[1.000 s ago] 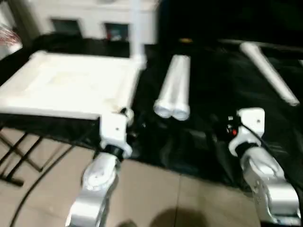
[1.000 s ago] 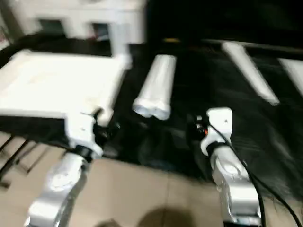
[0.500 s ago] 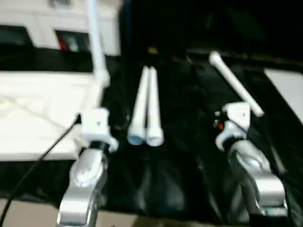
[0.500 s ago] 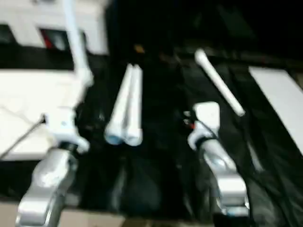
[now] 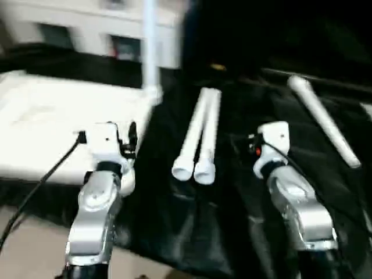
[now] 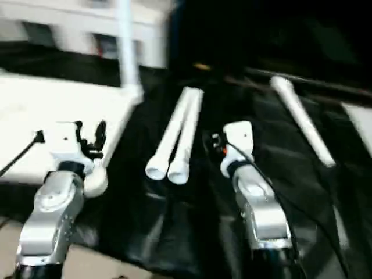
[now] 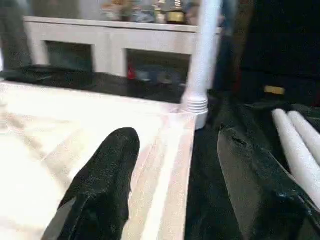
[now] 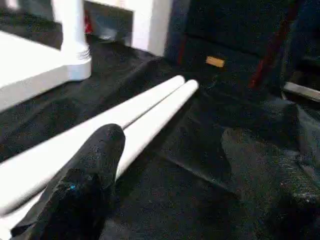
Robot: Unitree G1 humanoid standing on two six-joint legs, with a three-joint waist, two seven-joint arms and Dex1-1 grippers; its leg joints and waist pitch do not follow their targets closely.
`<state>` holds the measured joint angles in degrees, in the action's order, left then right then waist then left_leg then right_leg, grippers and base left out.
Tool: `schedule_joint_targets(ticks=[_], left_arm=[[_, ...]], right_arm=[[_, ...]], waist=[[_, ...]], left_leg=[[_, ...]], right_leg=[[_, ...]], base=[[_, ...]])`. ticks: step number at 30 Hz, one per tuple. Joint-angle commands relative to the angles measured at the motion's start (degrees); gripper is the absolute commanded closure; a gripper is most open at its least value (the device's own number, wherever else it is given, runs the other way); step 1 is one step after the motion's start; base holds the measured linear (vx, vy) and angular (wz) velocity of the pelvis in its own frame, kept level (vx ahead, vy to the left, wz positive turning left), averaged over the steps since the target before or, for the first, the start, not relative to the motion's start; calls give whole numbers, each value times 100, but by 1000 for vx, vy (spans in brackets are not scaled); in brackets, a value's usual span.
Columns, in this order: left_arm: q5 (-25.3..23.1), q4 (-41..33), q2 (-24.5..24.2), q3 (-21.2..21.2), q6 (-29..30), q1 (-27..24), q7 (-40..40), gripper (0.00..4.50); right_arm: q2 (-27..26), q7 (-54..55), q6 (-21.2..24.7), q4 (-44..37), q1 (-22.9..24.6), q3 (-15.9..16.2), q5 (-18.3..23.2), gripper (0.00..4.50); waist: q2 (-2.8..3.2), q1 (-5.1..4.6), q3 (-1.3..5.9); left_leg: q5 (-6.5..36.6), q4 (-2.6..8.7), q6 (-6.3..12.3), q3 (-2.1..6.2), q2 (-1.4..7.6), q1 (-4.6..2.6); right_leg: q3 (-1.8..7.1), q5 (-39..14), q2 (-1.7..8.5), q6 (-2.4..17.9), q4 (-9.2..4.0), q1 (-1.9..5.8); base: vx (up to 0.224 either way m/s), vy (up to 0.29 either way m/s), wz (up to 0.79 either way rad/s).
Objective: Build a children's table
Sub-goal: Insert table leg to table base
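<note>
The white table top [image 5: 40, 125] lies underside up on black cloth at the left. One white leg [image 5: 150, 52] stands upright in its far right corner socket. Two legs [image 5: 200, 136] lie side by side in the middle, and a further leg [image 5: 322, 125] lies slanted at the right. My left gripper [image 7: 175, 145] hovers open over the top's right edge, nothing between its fingers [image 7: 107, 165]. My right gripper [image 8: 172, 137] is open and empty just right of the paired legs [image 8: 125, 125], near their flared ends.
A white cabinet [image 5: 87, 29] with glass doors stands behind the table top. Black cloth [image 5: 244, 221] covers the work surface, with its front edge and the pale floor [image 5: 23, 250] at the near left. A cable [image 5: 40, 180] trails from my left wrist.
The head view has swung and tilted between frames. The top and legs lie as before. Both arms keep much the same raised pose, fingers apart.
</note>
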<state>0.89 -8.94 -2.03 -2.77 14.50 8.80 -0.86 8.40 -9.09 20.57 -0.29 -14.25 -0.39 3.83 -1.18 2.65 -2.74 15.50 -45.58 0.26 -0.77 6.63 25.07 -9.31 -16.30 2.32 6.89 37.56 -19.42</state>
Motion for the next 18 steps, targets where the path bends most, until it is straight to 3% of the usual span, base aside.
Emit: schedule_joint_targets(ticks=[1,2,3,4,5,6,7,8,9,10,11,12,13,14,15,16,17,18], left_arm=[[-44,70,-39,32,-5,82,-52,162],[-54,84,-45,35,-1,99,-59,162],[-62,98,-47,37,1,111,-61,162],[-78,129,-50,42,-21,134,-55,162],[-86,148,-52,37,-26,145,-58,162],[-90,164,-52,30,-35,152,-60,162],[-87,180,-52,20,-36,160,-58,162],[-87,180,-52,20,-36,160,-58,162],[-81,197,-55,5,-36,166,-53,162],[-86,218,-61,-2,-60,171,-54,162],[-79,239,-72,-12,-59,175,-47,162],[-74,250,-77,-18,-61,178,-45,162],[-49,279,-73,-47,-85,191,-52,162],[-27,299,-82,-54,-109,200,-33,162],[-22,304,-85,-54,-114,201,-29,162],[-46,314,-120,-30,-146,202,-7,162],[-7,337,-164,-14,-181,203,104,162],[36,345,-173,-17,-184,202,169,157]], right_arm=[[25,10,-93,154,-137,-79,-35,99],[46,22,-108,203,-162,-95,-55,99],[57,31,-128,248,-182,-104,-70,99],[81,141,-27,383,-264,-157,-112,99],[112,202,17,448,-302,-159,-167,99],[131,258,12,493,-326,-165,-211,99],[93,337,28,533,-344,-259,-149,99],[93,337,28,533,-344,-259,-149,99],[36,427,66,555,-361,-368,-68,99],[8,484,140,566,-373,-452,-11,99],[-31,547,293,559,-387,-536,51,99],[-50,577,390,553,-397,-579,84,99],[-136,665,711,547,-457,-767,267,99],[-93,654,705,535,-472,-811,278,99],[-84,651,697,537,-476,-816,276,99],[-73,687,647,561,-499,-897,305,99],[-23,779,626,652,-569,-1051,332,99],[13,814,634,694,-600,-1104,330,82]], waist=[[-75,136,168],[-22,176,246],[78,183,283],[376,183,448],[341,-147,456],[322,-119,474],[295,-50,457],[293,76,448],[226,57,477],[24,59,467],[-243,128,476],[-243,128,476],[-307,345,487],[-216,301,407],[-171,290,368],[5,283,294],[73,220,273],[141,130,317]], left_leg=[[673,-221,317,-673,72,-104],[922,103,467,-715,282,-237],[933,350,548,-671,442,-303],[430,1147,941,35,1180,-656],[-547,1448,1910,854,1987,-924],[-1327,1340,1722,514,2139,-1099],[-2188,1219,1853,248,1857,-901],[-2640,1236,2171,-102,1502,-747],[-2545,1217,2275,-249,1303,-669],[-1407,1273,2282,-559,893,-463],[69,270,2022,-959,-105,-126],[69,270,2022,-959,-105,-126],[852,-288,740,-858,-116,94],[656,-73,209,-722,-56,35],[636,84,111,-666,-16,-27],[530,484,176,-483,182,-171],[490,949,422,-349,375,-237],[658,1239,520,-209,666,-305]], right_leg=[[146,-2165,1131,1547,-1217,159],[23,-2193,1167,1137,-1222,308],[-107,-2133,1139,837,-1225,424],[-440,-993,512,171,-647,364],[49,-1075,305,-396,666,-491],[301,-1054,399,-404,788,-831],[605,-501,426,-455,1056,-978],[673,-2,335,-303,815,-954],[685,347,293,-83,650,-862],[657,961,241,750,231,-592],[835,1132,415,2093,-473,-361],[835,1132,415,2093,-473,-361],[1019,464,778,1952,-590,-39],[1022,101,984,975,-636,-61],[1069,-338,1088,435,-735,-39],[1134,-1468,1249,-481,-924,3],[885,-2141,957,-1221,-930,31],[571,-2163,670,-1584,-941,52]], base=[[-40,-263,56],[-45,-241,61],[-45,-241,61],[-28,-225,80],[-22,-243,70],[-22,-243,70],[-23,-247,46],[-49,-257,34],[-49,-257,34],[-58,-301,16],[-59,-303,2],[-59,-303,2],[-75,-289,0],[-84,-277,-1],[-84,-277,-1],[-94,-224,-5],[-103,-187,-15],[-103,-187,-15]])
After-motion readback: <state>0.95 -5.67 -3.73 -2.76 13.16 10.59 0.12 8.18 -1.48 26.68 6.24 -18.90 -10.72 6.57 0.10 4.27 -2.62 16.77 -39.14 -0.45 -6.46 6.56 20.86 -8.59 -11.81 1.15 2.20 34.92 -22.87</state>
